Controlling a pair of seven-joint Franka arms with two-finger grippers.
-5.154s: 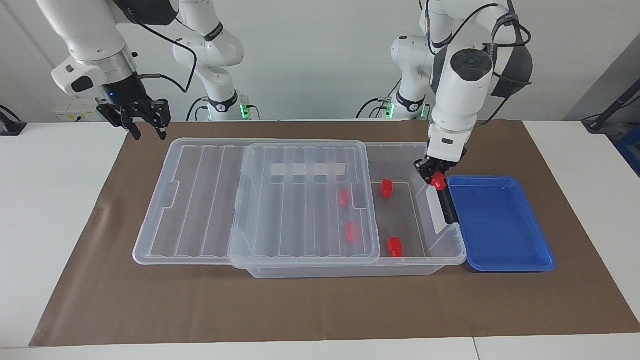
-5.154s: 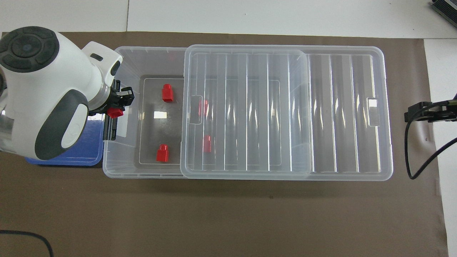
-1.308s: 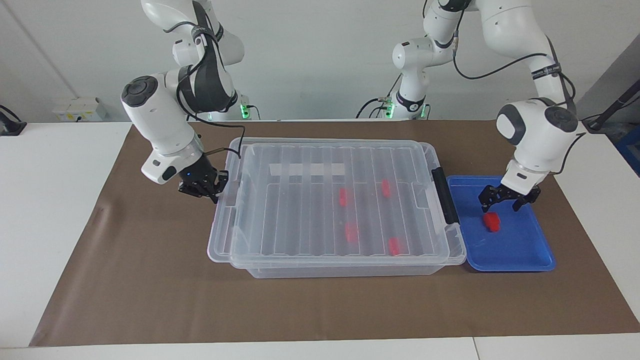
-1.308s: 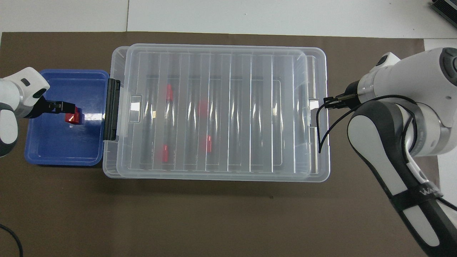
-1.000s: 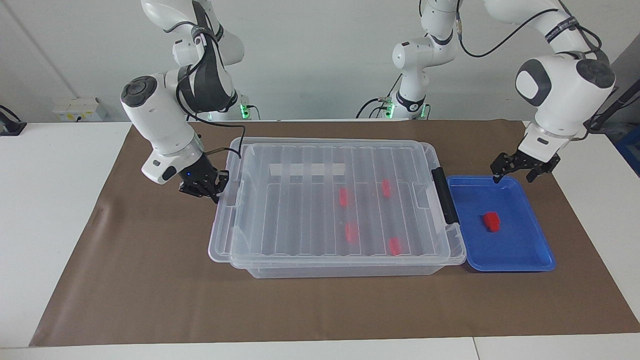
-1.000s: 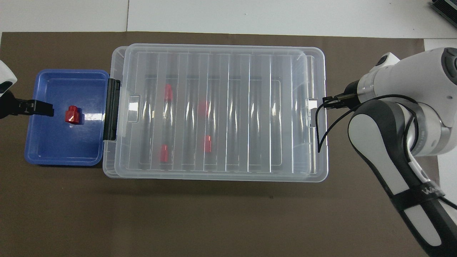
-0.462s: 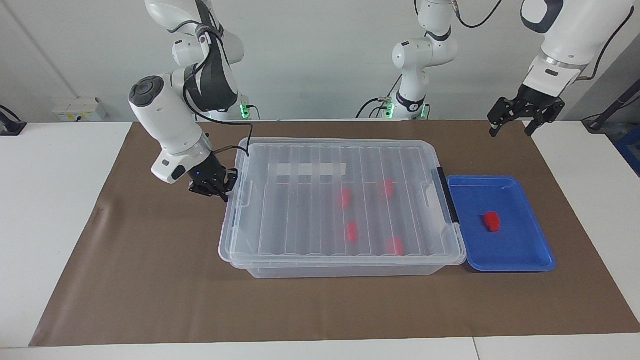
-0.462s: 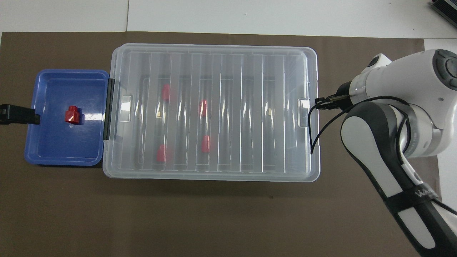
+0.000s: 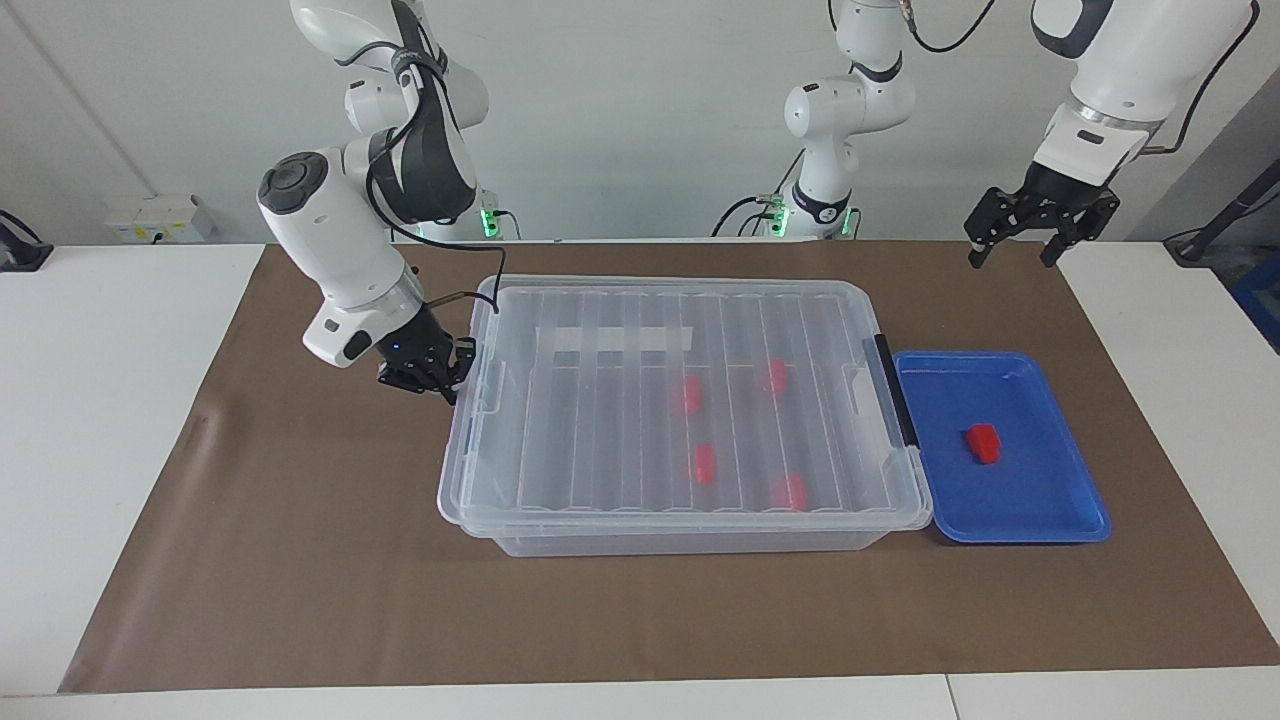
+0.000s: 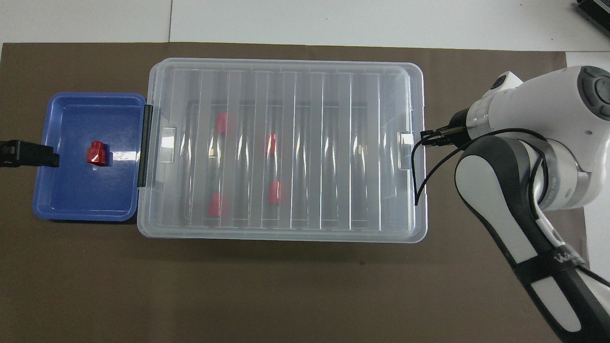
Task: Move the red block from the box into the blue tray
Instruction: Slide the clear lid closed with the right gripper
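With the red block [image 9: 983,443] resting in the blue tray [image 9: 1040,520] beside the lidded box [image 9: 680,530], my left fingers [image 9: 1040,225] hang released above the worktop, while my right fingers [image 9: 428,378], clenched empty, press the lid's end.

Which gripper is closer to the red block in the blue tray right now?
Left. The left gripper hangs above the blue tray's outer end; the right gripper sits at the box's other end, away from the red block.

A brown paper mat [image 9: 300,560] is lying flat under my work, covering most of the white table [image 9: 100,420]. A white socket box [image 9: 150,218] is sitting by the wall, and a black cable [image 10: 12,317] is hanging from my right arm.
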